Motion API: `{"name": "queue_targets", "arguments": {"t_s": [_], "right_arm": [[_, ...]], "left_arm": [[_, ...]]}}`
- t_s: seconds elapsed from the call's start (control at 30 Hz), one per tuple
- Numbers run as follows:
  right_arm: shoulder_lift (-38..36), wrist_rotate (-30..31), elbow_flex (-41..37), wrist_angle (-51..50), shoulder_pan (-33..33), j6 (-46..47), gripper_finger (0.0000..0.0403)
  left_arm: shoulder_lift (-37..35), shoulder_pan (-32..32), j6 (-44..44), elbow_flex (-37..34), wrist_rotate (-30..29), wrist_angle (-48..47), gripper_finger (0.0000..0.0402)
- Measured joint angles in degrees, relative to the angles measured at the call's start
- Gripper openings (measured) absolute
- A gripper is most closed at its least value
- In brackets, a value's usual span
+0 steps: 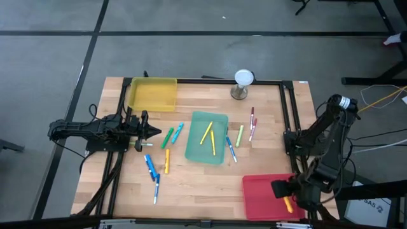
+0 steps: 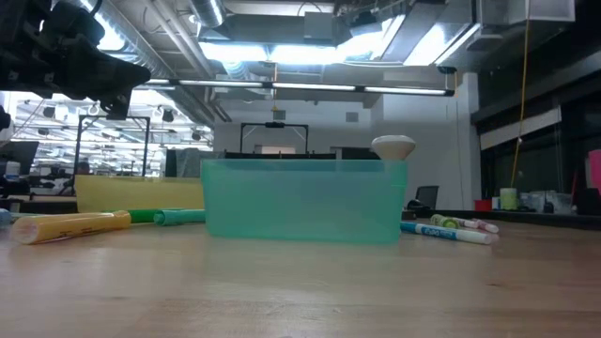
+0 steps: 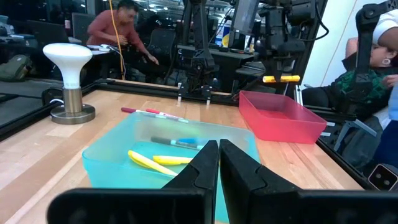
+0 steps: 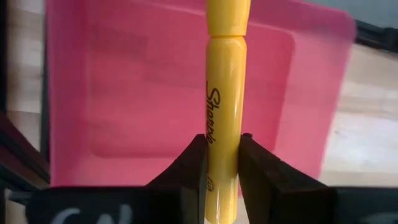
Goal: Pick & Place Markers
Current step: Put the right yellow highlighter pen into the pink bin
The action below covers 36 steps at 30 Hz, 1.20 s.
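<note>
Early days, I'd say — two yellow markers [image 1: 208, 137] sit in the teal tray [image 1: 198, 154] mid-counter, while roughly ten more lie loose around it, from 9 o'clock round to 3. The right end effector [image 1: 287, 202] hangs over the red tray [image 1: 257, 198] at 5 o'clock, clamped on a yellow marker [image 4: 225, 106]. The left end effector [image 1: 150, 131] waits at 9 o'clock, fingers together — only the right wrist view shows the grip on the marker up close.
</note>
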Motion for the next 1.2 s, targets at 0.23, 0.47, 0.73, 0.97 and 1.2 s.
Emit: {"name": "queue_targets", "arguments": {"t_s": [0.23,0.47,0.73,0.97,1.2], "right_arm": [[4.39,-0.02,0.0,1.56,0.94,0.11,0.0067],[8.55,-0.08,0.0,4.89,0.37,-0.04,0.0067],[12.31,-0.36,0.0,6.2,-2.99,2.57,0.0067],[13.86,-0.36,0.0,8.97,-6.8,0.32,0.0067],[14.88,-0.36,0.0,12.71,-10.89,-5.74,0.0067]], "left_arm": [[0.0,0.0,0.0,0.01,0.0,0.0,0.0013],[-0.02,-0.01,0.0,0.02,0.0,-0.01,0.0008],[0.0,-0.01,0.0,0.02,0.0,-0.01,0.0009],[-0.02,-0.01,0.0,0.0,0.0,-0.01,0.0012],[-0.02,0.0,0.0,0.0,0.0,0.0,0.0012]]}}
